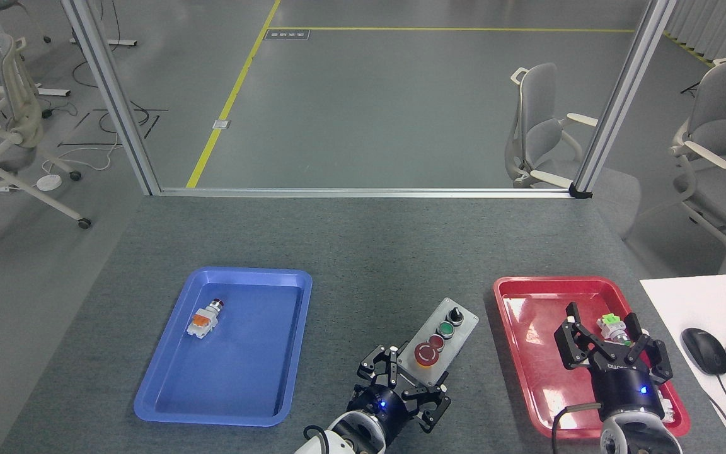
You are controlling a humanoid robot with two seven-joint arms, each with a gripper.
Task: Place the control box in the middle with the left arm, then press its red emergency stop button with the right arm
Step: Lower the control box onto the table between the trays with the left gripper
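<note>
The left gripper [414, 383] has its jaws clenched on the near end of the control box [440, 342], which lies slanted on the bare tabletop [363, 246] in the gap between the 2 trays, nearer the red one. Whether the box rests fully on the felt or is held just off it cannot be told from this view. Its row of 4 controls faces up, with the red emergency stop button [427, 354] nearest the gripper and the black knob at the far end.

The right gripper [613, 345] hangs over the red tray [517, 296] with its jaws spread and nothing between them, well apart from the box.

By this reading the first step is close to done: the box is off the trays and roughly in the middle, but the left jaws have not let go. The press with the right arm is not begun (that arm has the whole gap between tray and box to cross).

The blue tray [275, 378] holds 1 loose pushbutton [204, 320] with an orange-white body, near its far left corner. The red tray holds a small green-and-white part [609, 326] just beyond the right gripper, and another pale part shows beside the wrist, mostly hidden.
</note>
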